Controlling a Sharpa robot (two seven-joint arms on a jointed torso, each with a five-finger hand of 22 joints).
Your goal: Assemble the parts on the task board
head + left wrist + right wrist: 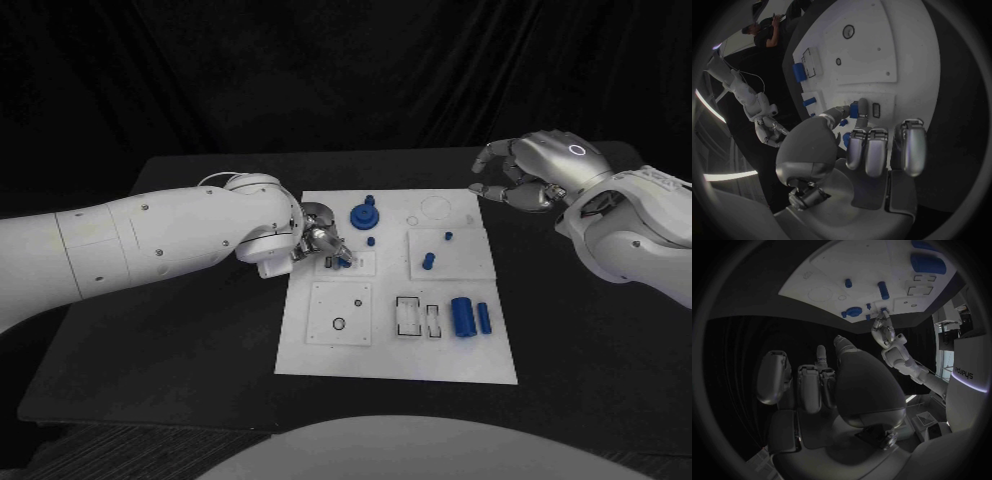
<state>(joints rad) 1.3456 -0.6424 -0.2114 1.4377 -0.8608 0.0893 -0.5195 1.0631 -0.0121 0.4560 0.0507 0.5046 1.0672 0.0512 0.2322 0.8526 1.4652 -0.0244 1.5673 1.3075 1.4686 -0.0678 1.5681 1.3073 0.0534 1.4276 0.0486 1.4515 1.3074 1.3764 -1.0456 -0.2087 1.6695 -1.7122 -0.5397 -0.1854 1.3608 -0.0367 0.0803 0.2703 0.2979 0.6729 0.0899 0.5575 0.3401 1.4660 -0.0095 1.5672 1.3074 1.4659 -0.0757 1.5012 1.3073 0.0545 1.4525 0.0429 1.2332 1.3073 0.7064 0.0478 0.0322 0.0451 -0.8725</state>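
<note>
The white task board [325, 355] lies mid-table. My left hand [320, 241] hovers over its near-left upper corner and pinches a small blue part [853, 111] between thumb and a finger, right beside a dark slot [876, 110] in a small raised plate. My other fingers [877, 150] are curled under. A blue round part with a peg [365, 214] stands just beyond this hand. My right hand [526, 172] hangs above the table off the board's far right corner, fingers loosely bent and apart, holding nothing.
Small blue pegs [447, 237] and a short blue cylinder [428, 262] stand on the right plate. Two larger blue cylinders [472, 317] lie beside rectangular outlines [410, 316]. A black ring [339, 324] sits on the lower left plate. Black table [173, 340] surrounds the board.
</note>
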